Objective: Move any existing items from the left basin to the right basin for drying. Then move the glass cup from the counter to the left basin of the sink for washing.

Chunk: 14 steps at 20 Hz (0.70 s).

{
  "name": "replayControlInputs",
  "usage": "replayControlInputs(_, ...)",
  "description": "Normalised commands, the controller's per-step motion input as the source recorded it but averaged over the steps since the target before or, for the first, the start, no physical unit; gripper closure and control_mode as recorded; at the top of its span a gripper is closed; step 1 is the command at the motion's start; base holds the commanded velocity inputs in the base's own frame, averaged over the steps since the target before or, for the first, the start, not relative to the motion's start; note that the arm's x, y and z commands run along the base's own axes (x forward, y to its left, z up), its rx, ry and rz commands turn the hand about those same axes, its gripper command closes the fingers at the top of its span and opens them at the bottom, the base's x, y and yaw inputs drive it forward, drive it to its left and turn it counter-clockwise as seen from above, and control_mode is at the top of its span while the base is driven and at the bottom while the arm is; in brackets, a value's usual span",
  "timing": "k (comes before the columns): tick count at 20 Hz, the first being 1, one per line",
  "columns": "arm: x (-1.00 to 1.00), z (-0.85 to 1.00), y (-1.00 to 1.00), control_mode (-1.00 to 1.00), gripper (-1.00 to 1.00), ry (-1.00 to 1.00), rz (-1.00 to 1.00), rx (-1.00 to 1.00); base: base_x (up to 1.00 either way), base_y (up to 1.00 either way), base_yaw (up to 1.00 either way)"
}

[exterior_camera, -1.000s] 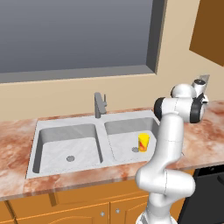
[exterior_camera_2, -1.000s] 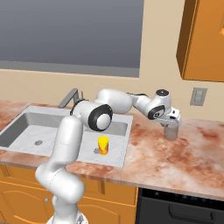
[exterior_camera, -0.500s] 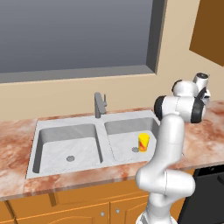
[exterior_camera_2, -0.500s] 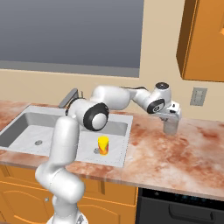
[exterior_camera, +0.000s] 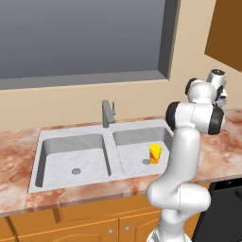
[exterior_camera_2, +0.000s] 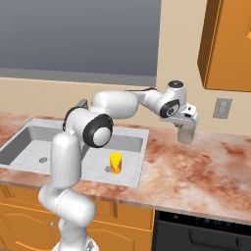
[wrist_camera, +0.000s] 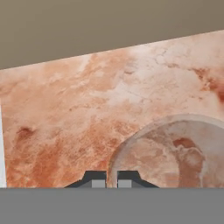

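You have one yellow cup (exterior_camera: 155, 154) with a red-orange mark standing upright in the right basin (exterior_camera: 137, 142) of the double sink (exterior_camera: 47, 137), close to its round drain; the right base view shows the same single cup (exterior_camera_2: 115, 163) there. The left basin (exterior_camera: 71, 160) is the other of the two bowls, with one drain of its own. One grey upright tap (exterior_camera: 108, 113) stands behind the divider between the two basins. Your end effector (exterior_camera_2: 187, 128) is out over the marbled surface (exterior_camera_2: 196, 171) to the right of the sink, near the wall, and in the right base view one translucent grey glass cup (exterior_camera_2: 186, 134) hangs at it, lifted off the stone. In the hand view the two dark fingertips (wrist_camera: 96, 179) sit almost together, pinched on the near edge of the glass cup's rim (wrist_camera: 144, 135), with the cup's round body spreading to their right and the stone seen through it. One wall socket (exterior_camera_2: 222, 108) sits on the beige wall beyond the hand, under one orange wall cabinet (exterior_camera_2: 228, 44).
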Motion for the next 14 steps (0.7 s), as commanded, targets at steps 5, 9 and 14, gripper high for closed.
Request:
replayControlInputs(5,-0.24,0.42,0.38,-1.0,1.0,0.0,-0.03,0.0,0.0,0.0,0.0)
replayControlInputs(9,-0.39,0.26,0.39,-1.0,1.0,0.0,-0.03,0.0,0.0,0.0,0.0)
replayControlInputs(14,-0.48,0.02,0.54,-1.0,1.0,0.0,0.0,-0.01,0.0,0.0,0.0)
